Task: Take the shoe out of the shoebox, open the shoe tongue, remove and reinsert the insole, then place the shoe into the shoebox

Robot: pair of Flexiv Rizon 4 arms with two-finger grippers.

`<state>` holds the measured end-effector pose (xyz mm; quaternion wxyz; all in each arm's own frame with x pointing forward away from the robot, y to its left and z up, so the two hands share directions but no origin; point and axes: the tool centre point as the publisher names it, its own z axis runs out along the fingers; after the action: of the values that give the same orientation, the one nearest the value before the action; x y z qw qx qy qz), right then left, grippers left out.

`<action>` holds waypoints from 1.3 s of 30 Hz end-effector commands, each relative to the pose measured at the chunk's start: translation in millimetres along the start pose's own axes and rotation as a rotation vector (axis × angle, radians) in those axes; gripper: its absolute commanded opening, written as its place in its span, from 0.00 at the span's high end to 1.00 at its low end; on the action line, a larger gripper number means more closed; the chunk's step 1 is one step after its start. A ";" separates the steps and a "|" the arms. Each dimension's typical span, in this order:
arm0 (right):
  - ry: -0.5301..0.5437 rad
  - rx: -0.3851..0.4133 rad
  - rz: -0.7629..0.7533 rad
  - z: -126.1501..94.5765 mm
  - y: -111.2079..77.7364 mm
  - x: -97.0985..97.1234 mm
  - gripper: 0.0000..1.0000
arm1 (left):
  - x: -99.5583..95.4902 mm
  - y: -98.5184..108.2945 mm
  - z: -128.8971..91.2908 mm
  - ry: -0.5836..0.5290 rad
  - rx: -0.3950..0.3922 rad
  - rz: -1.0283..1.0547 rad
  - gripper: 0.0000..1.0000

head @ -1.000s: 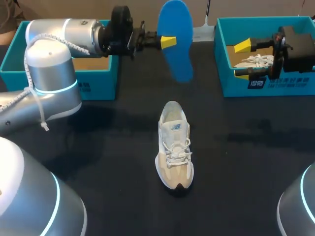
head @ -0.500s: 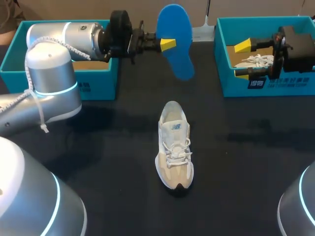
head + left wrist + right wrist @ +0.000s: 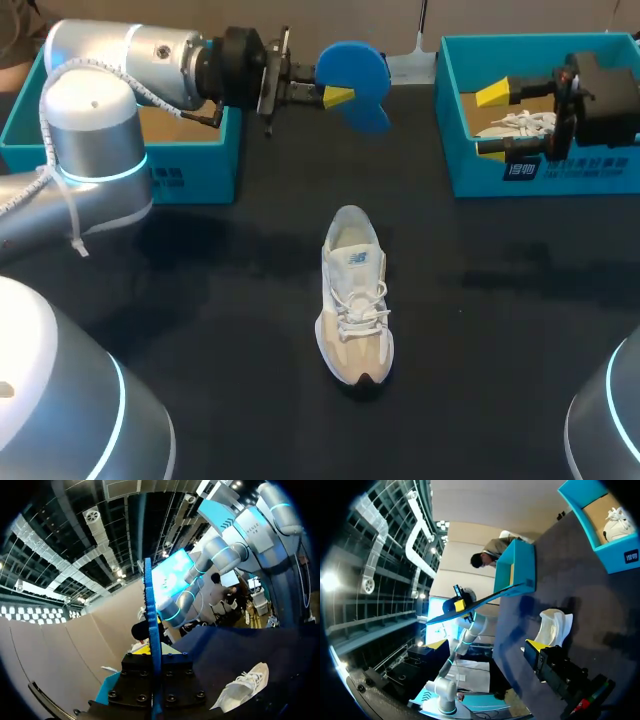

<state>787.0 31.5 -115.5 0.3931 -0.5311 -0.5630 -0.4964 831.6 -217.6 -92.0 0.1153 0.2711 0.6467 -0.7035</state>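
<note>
— Starting with the left claw (image 3: 343,96): what has it got?

— It is pinching the blue insole (image 3: 360,78), both fingers pressed on it from two sides. I see that best in that arm's own camera, where the insole stands edge-on between the black finger blocks. Overhead, the insole hangs in the air over the far part of the table (image 3: 200,330), between the two boxes.

— Where is the shoe?

— The shoe (image 3: 354,295) stands on its sole at the table's middle, dark toe towards me, heel towards the far edge, white laces across the top. It is well apart from both claws.

— And the right claw?

— The right claw (image 3: 492,121) has its fingers spread wide and grips nothing. Overhead, its yellow tips overlap the right box (image 3: 545,178), just beside the second shoe (image 3: 522,125) lying inside. It seems to hang above the box rather than in it, though I cannot be sure from this angle.

— The other box?

— The left box (image 3: 210,162) sits at the far left, partly hidden behind my left arm, brown floor showing inside.
</note>
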 end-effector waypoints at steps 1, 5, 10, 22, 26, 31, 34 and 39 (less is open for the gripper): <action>0.000 0.000 0.000 1.4 0.7 -0.4 0.00 | 2.8 4.5 -4.2 0.079 -0.196 0.695 1.00; 0.000 0.000 0.000 1.4 0.7 -0.4 0.00 | 5.2 9.4 -5.4 0.025 -0.208 0.764 1.00; 0.000 0.000 0.000 1.4 0.7 -0.4 0.00 | 6.9 15.5 -5.8 0.012 -0.257 0.963 1.00; 0.000 0.000 0.000 1.4 0.7 -0.4 0.00 | 7.1 23.4 -8.6 -0.101 -0.314 1.263 1.00; 0.006 0.008 0.006 3.4 1.2 -3.0 0.00 | 5.9 28.1 -8.0 -0.109 -0.327 1.270 1.00; 0.019 0.014 0.007 11.1 0.8 -6.1 0.00 | 6.9 31.3 -6.9 -0.115 -0.327 1.276 1.00; 0.029 0.020 0.007 18.3 0.2 -7.4 0.00 | 7.1 32.8 -5.6 -0.115 -0.323 1.268 1.00; 0.043 0.030 0.002 34.5 -1.3 -6.9 0.00 | 7.3 33.1 -2.6 -0.119 -0.313 1.254 1.00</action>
<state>784.3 52.6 -125.9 0.4111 -0.5172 -0.5617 -0.4980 848.2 -215.5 -118.3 0.5584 0.5513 0.4563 -0.4195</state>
